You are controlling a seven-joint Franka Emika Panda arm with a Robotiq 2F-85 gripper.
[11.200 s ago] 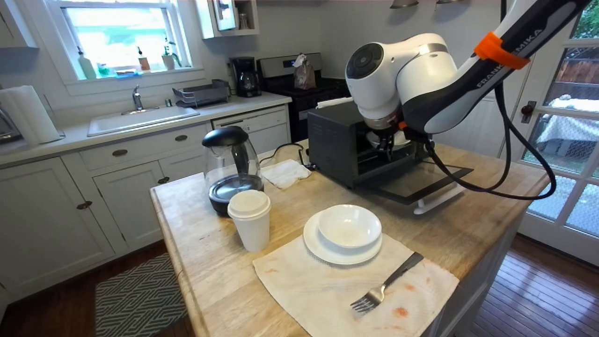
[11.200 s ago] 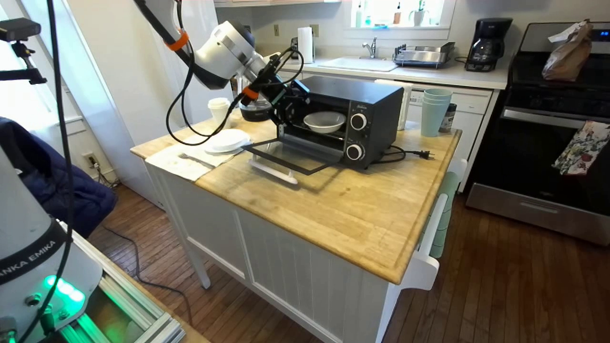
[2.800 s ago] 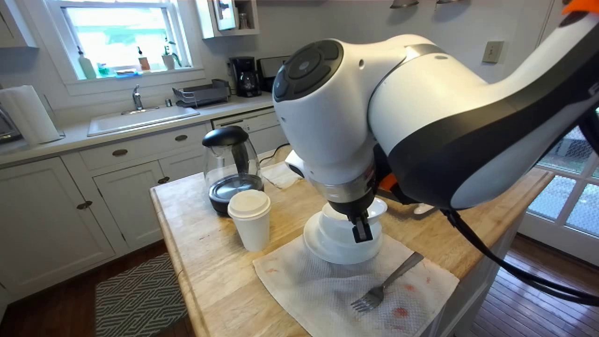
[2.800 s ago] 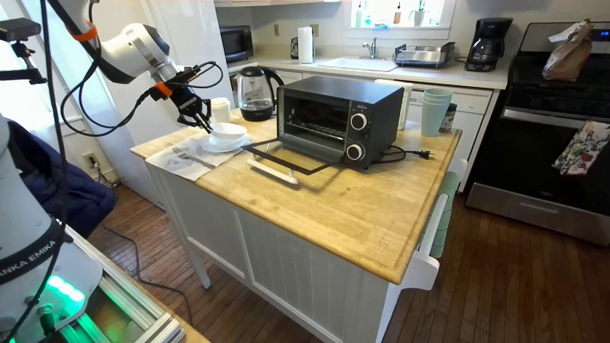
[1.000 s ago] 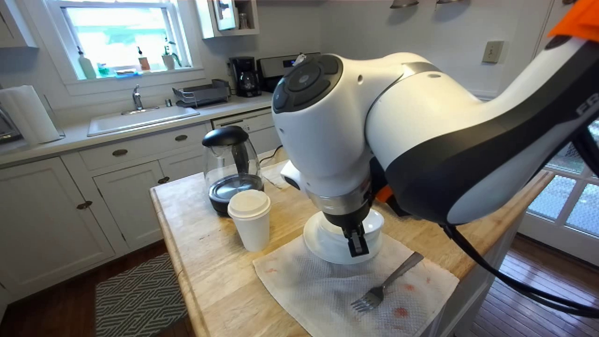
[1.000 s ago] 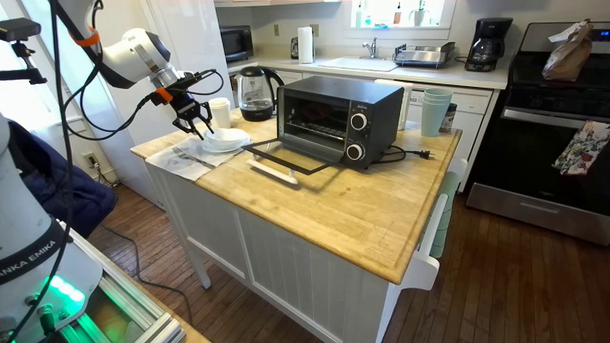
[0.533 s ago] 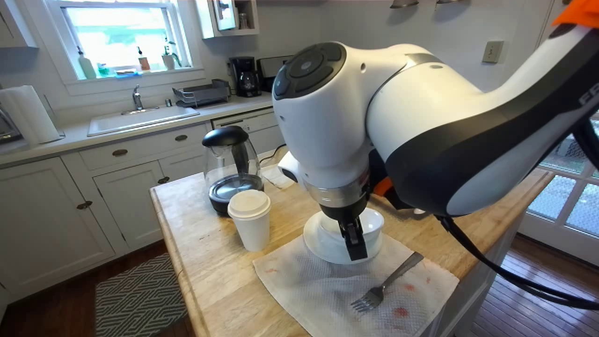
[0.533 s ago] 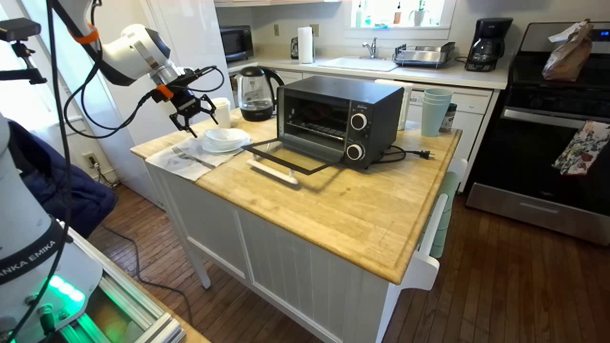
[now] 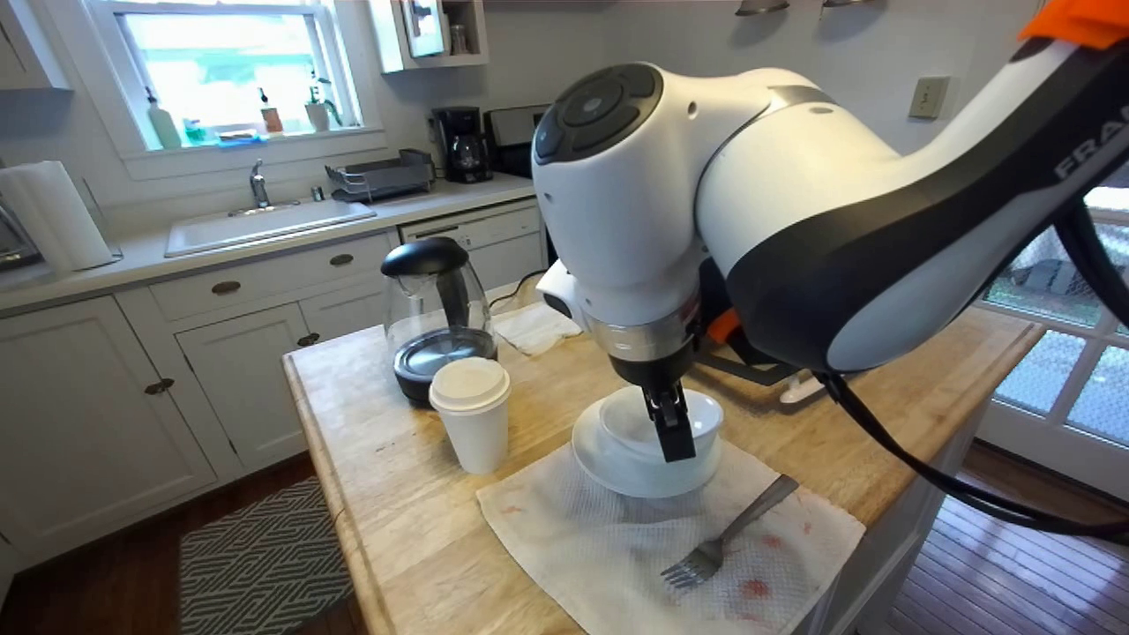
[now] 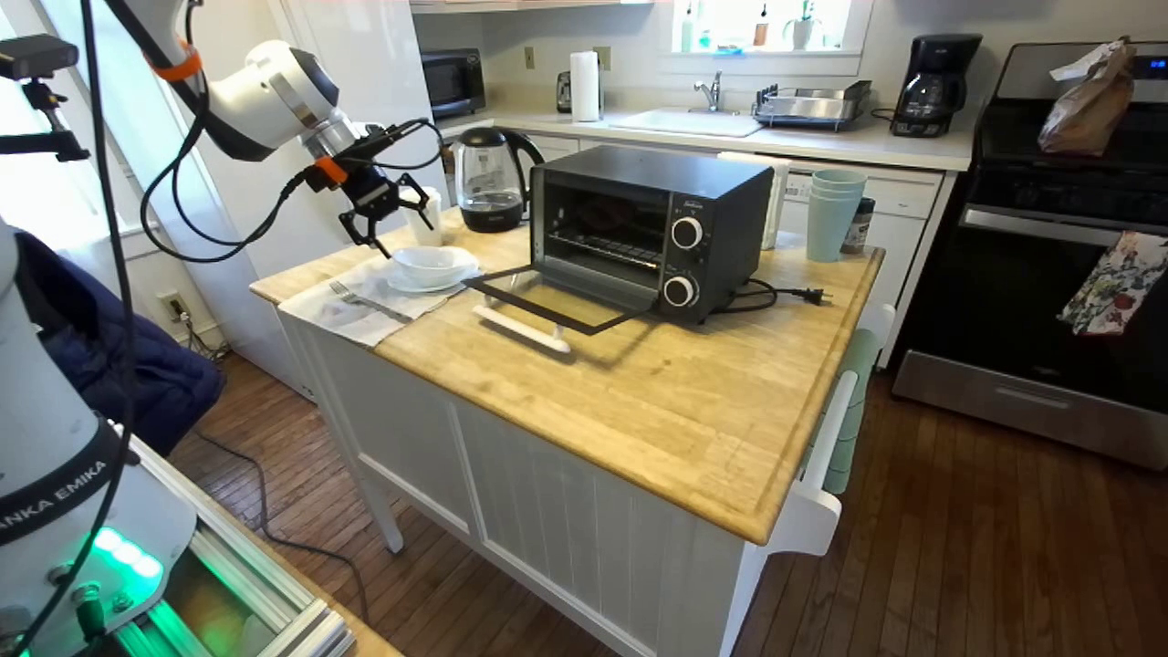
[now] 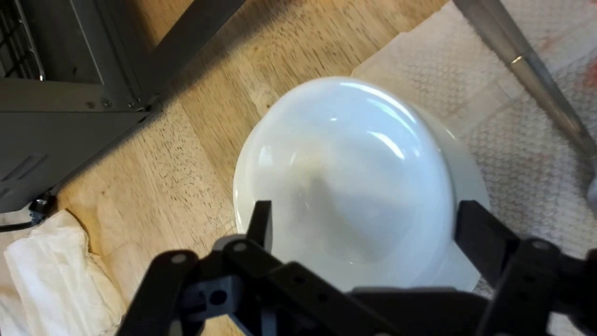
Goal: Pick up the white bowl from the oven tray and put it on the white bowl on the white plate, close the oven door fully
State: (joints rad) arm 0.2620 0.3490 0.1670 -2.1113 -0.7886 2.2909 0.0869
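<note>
Two white bowls (image 10: 432,263) sit nested on the plate (image 9: 586,445), which shows in both exterior views. My hand (image 11: 364,219) is right over them, jaws spread wide. Wrist view: one finger (image 11: 261,221) lines up across the inside of the top bowl (image 11: 336,158), its mate is just past the opposite rim. In an exterior view one finger hangs above the bowl with a gap; the other is close to the rim, can't tell if it touches. Top bowl looks upright. From my wrist it covers the lower one, plate peeking out at one side.

Oven (image 10: 657,169): door (image 10: 561,297) wide open, folded down over the worktop (image 10: 657,392), white handle (image 10: 522,329) along its front edge. Can't tell if the handle touches down. Wire tray (image 10: 610,249) visible inside.

Plate sits partly on a stained napkin (image 9: 609,538); fork (image 9: 736,526) lies on that too, near the plate. Lidded cup (image 9: 472,423) upright beside the napkin, kettle (image 9: 441,348) just behind it. Crumpled tissue (image 9: 540,328) near the kettle.

Other end of the worktop: teal cups (image 10: 832,219) stacked near the oven, jar (image 10: 858,228) just beside them. Plug (image 10: 810,295) lies on the worktop, cord (image 10: 756,301) running to the oven.

Along the back: coffee maker (image 10: 931,91), dish rack (image 10: 808,108), sink (image 10: 684,123), paper towel roll (image 10: 585,87); stove (image 10: 1049,274) with a paper bag (image 10: 1090,105) on top.
</note>
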